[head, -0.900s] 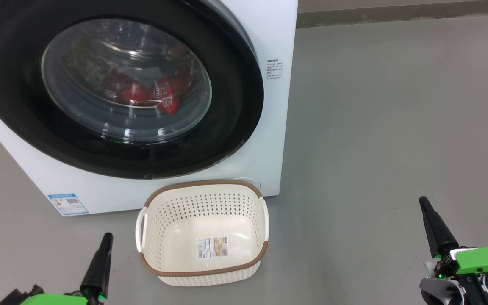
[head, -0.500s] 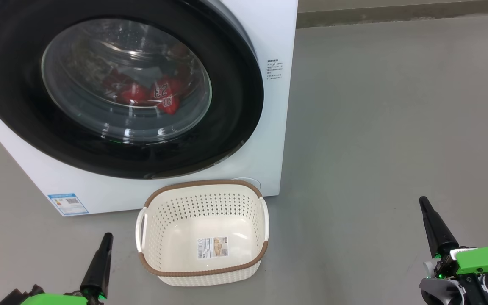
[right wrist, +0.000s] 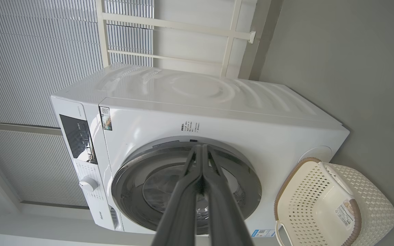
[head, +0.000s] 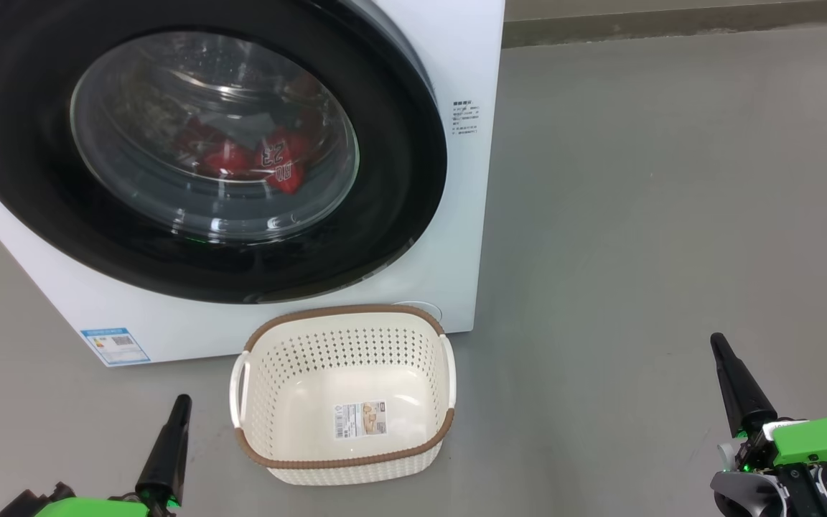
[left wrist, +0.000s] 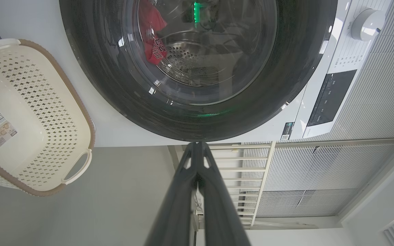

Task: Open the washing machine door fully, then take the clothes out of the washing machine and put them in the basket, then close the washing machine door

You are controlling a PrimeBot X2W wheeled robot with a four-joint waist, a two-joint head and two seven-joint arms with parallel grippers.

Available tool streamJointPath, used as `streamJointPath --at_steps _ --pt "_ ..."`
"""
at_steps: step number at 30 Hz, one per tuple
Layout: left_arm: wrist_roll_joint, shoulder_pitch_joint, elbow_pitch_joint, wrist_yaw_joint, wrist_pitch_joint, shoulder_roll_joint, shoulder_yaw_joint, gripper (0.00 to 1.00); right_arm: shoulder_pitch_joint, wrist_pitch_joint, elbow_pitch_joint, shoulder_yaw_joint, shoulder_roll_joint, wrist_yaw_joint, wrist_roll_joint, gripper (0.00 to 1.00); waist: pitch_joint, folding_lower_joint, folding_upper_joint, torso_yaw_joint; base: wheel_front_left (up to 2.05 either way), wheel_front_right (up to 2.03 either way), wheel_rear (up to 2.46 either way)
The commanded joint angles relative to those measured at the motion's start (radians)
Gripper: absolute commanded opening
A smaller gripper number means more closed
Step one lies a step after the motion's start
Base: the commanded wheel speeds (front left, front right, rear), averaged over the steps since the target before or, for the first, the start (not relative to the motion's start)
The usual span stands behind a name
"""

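Looming ahead of our left gripper and well off to the left of our right gripper, the washing machine stands on the grey floor. The washing machine door stands slightly ajar at the machine's front, and neither gripper touches it. In the left wrist view our fingertips point at the lower edge of its black rim.

The basket sits upright on the floor between our two grippers, near the right side of the left one and well apart from the right one, with its far rim close to the machine's front. We see a paper label on its bottom.

The clothes lie inside the drum behind the door glass, a red heap with a white 23 showing, far ahead of both grippers.

Both grippers are held well above the floor with their dark fingers pressed together, holding nothing.
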Motion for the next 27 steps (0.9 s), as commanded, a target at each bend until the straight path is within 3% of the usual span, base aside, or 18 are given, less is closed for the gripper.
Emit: streamJointPath --at_steps 1,27 --pt "-0.008 -0.039 -0.021 -0.007 0.003 0.01 0.035 0.0 -0.042 0.006 -0.025 0.019 -0.009 0.001 0.0 0.0 0.0 0.0 0.0 0.0 0.0 0.0 0.0" --pt "-0.008 -0.039 -0.021 -0.007 0.003 0.01 0.035 0.0 -0.042 0.006 -0.025 0.019 -0.009 0.001 0.0 0.0 0.0 0.0 0.0 0.0 0.0 0.0 0.0"
